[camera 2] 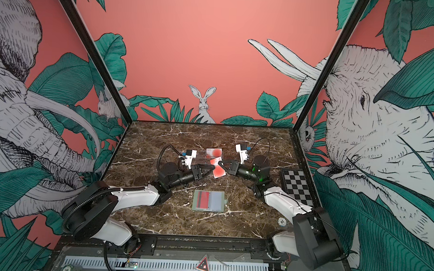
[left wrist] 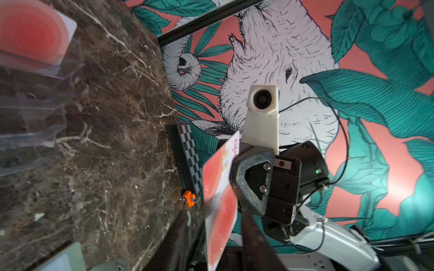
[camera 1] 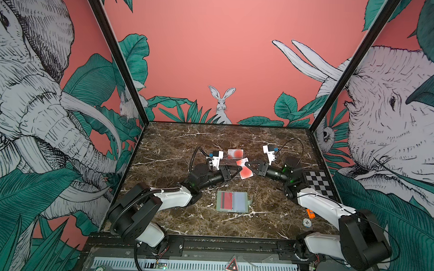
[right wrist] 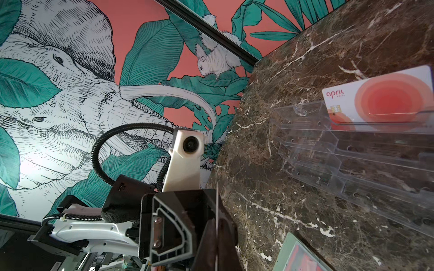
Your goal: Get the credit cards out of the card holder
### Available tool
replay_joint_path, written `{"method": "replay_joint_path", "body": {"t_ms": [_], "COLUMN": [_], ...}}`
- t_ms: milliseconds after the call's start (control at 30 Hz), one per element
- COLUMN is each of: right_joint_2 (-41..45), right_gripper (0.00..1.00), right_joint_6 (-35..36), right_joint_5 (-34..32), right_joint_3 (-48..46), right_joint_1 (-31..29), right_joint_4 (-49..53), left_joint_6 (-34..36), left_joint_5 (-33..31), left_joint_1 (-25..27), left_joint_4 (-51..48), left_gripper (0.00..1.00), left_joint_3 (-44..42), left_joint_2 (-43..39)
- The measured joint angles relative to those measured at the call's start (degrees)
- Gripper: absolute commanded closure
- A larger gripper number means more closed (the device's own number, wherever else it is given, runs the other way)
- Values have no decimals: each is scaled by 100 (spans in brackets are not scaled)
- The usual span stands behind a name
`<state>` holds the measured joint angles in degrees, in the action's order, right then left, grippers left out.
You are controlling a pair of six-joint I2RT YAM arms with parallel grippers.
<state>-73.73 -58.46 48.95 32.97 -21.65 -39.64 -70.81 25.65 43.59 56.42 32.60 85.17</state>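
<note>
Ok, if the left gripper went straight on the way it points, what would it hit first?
The credit card pinched in the right gripper, which stands right at the tips of the left gripper. Just behind comes the right gripper itself; exact depth is unclear.

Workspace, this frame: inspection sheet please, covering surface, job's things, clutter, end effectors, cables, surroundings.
Surface: veined marble table, no damage seen.
Job's things: card holder open flat, red striped card in one sleeve; second card in the clear acrylic stand; third card held off the table.
Clutter: checkered board, small orange object, poker chip, all near the right edge.
End effectors: right end effector shut on the third card; left end effector open, close to it.
Cables: black hose on left arm, thin wire at right wrist camera; neither touches the cards.
Surroundings: jungle mural walls, black frame posts.
</note>
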Motion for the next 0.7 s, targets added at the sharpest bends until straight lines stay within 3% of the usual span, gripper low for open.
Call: {"method": "replay_joint_path", "body": {"t_ms": [100, 233, 400, 700], "right_joint_2": [9, 101, 313, 643], "right_gripper": [100, 100, 100, 100], "right_joint_6": [66, 264, 708, 1856], "right_joint_5": [-4, -4, -28, -166], "right_joint_3": [0, 15, 129, 573], "right_joint_1": [0, 0, 2, 2], "right_joint_4": [122, 496, 1126, 2599], "left_joint_6": [59, 249, 907, 2597], "left_joint_5": [-57, -201, -483, -1631], "left_joint_1": [-4, -31, -42, -68], "left_joint_4": [-94, -444, -1543, -4164], "left_gripper": [19, 9, 1, 1], "left_joint_3": [0, 0, 33, 531], "left_joint_2": [-33, -306, -1086, -2776]}}
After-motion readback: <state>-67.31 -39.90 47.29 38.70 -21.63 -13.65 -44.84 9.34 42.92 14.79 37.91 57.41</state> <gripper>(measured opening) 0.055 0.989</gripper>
